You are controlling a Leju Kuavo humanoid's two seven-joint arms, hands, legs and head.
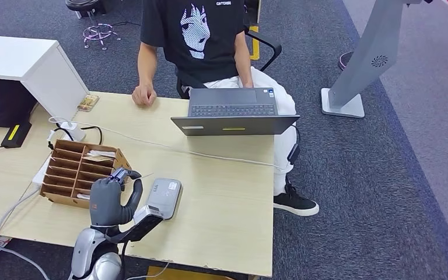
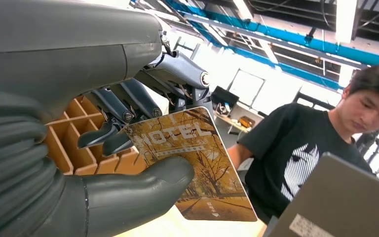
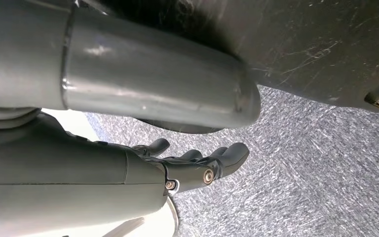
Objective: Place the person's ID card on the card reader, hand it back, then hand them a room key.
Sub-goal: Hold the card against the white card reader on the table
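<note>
At the lower left of the head view the left hand (image 1: 112, 198) rises from the near table edge, its thumb and fingers pinched on a room key (image 2: 197, 163), a card printed with "HOTEL" over an autumn tree scene. In the left wrist view the thick thumb (image 2: 143, 185) presses the card's printed face while the darker fingers (image 2: 113, 133) back it from behind; the card's long axis runs from the grip at centre toward the lower right of that frame, its free end pointing out toward the person. Just right of the hand in the head view a grey card reader (image 1: 164, 198) lies flat on the wooden table (image 1: 221, 192), and just left of the hand sits a cardboard divider box (image 1: 73, 169) with several compartments. Farther back, an open laptop (image 1: 233, 116) stands at the far table edge, and a small card (image 1: 87, 102) lies near the upper left corner of the table beside the person's fist (image 1: 144, 95). The person (image 1: 201, 41) sits behind the laptop in a black printed shirt. The right hand (image 3: 197, 165) hangs over grey carpet, fingers loosely extended and holding nothing.
</note>
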